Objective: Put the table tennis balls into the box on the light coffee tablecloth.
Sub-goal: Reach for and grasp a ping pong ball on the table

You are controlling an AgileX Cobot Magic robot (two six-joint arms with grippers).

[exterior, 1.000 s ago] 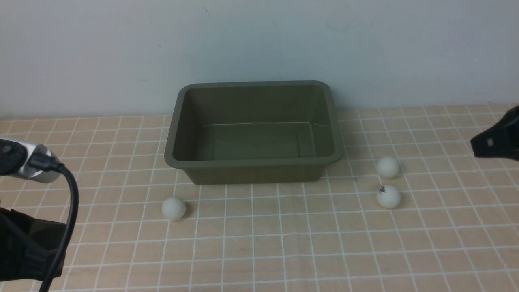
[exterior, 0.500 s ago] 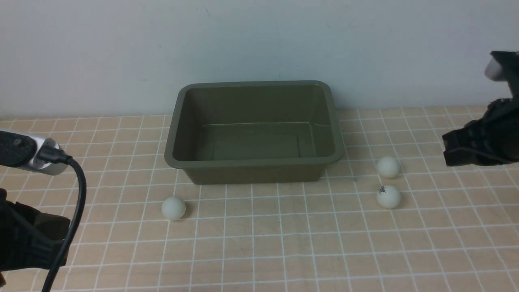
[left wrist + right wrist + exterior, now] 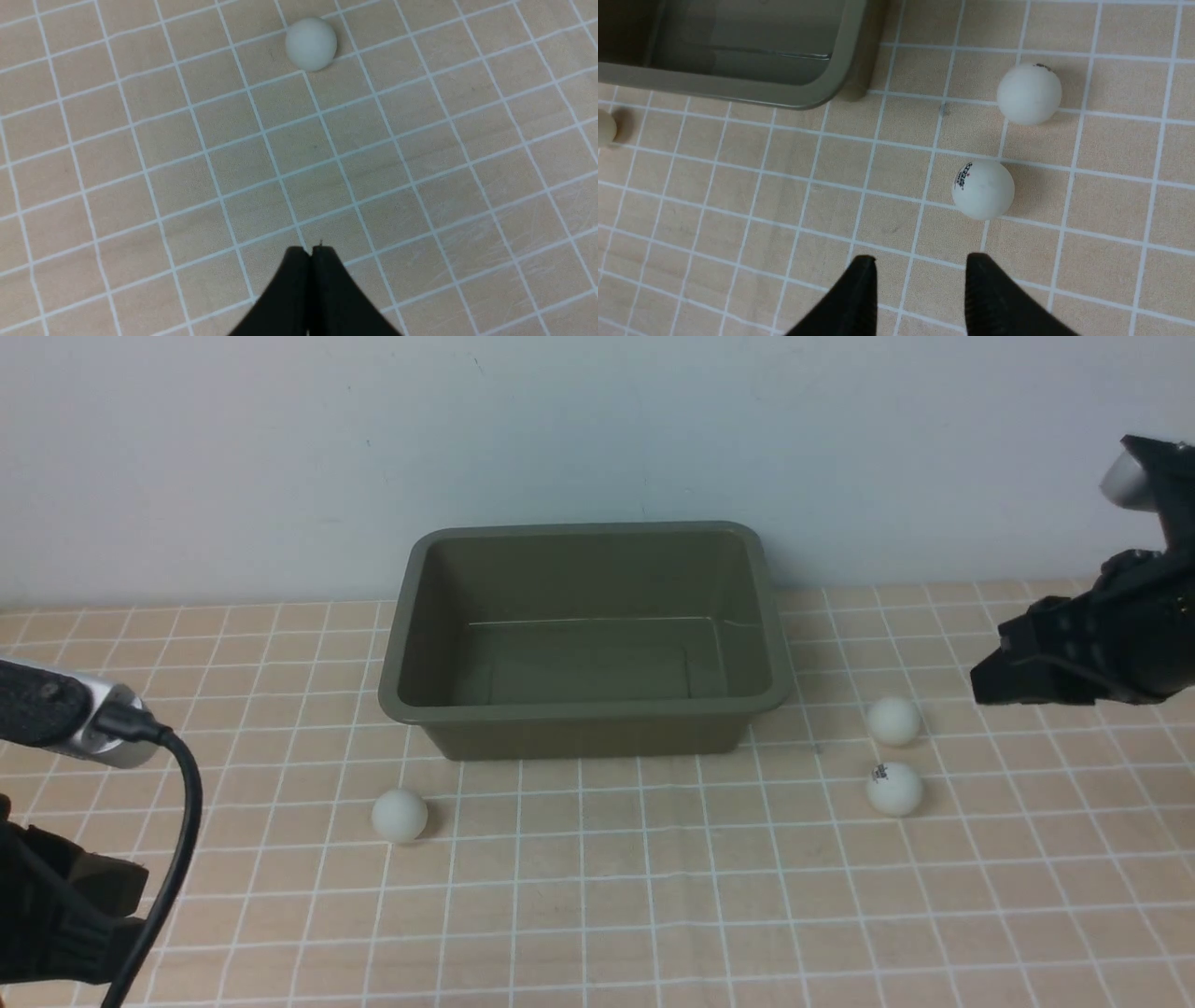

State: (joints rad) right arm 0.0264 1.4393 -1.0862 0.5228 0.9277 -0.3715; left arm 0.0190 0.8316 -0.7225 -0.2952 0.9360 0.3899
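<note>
Right gripper (image 3: 920, 263) hangs over the tablecloth (image 3: 653, 896) with its jaws parted and nothing between them. The logo ball (image 3: 983, 189) lies on the cloth just ahead of its fingertips, a shade off to one side, untouched. Beyond that one, farther from the gripper, sits a second ball (image 3: 1029, 93), the two near each other but apart. Ahead and off to the other side of the tips stands the box (image 3: 579, 714), olive green, upright on the cloth. Over to the left gripper (image 3: 310, 249) — jaws pressed together, holding nothing, above the checked cloth, with the third ball (image 3: 310, 44) resting well ahead of its tips. All three balls lie outside the box
</note>
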